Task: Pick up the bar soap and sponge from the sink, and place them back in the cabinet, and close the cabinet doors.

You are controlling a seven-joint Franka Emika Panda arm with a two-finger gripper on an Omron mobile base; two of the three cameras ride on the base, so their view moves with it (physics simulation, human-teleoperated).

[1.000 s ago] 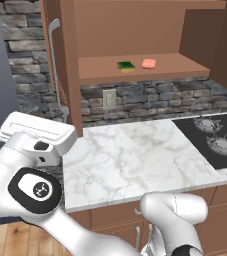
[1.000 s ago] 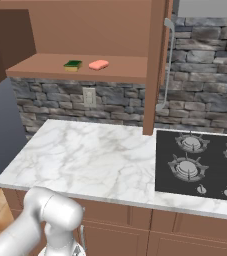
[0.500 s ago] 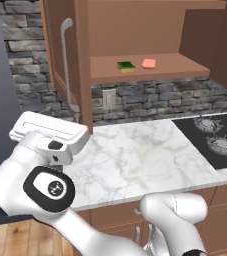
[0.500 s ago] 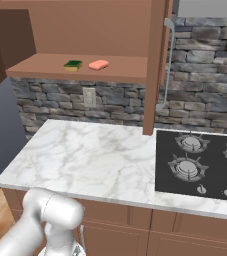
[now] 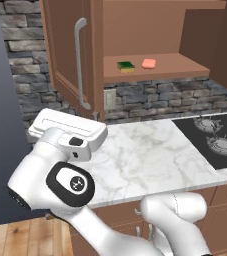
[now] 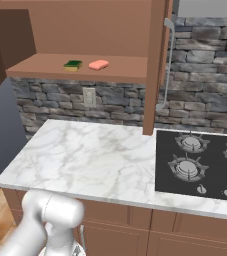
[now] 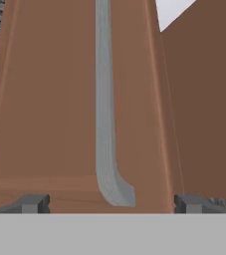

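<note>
Left base view: marble counter [image 5: 150, 155], stone backsplash [image 5: 150, 95]; fingers [image 7: 32, 203] apart, empty.

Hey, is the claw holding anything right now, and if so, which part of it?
Nothing is held. The claw is open, its tips spread either side of the silver handle on the left cabinet door, without touching it.

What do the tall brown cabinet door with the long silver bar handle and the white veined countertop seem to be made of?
The tall brown cabinet door looks like matte wood: flat, even brown. Its long silver bar handle looks like brushed metal, dull grey. The white veined countertop looks like polished marble, judging by its grey veining.
</note>
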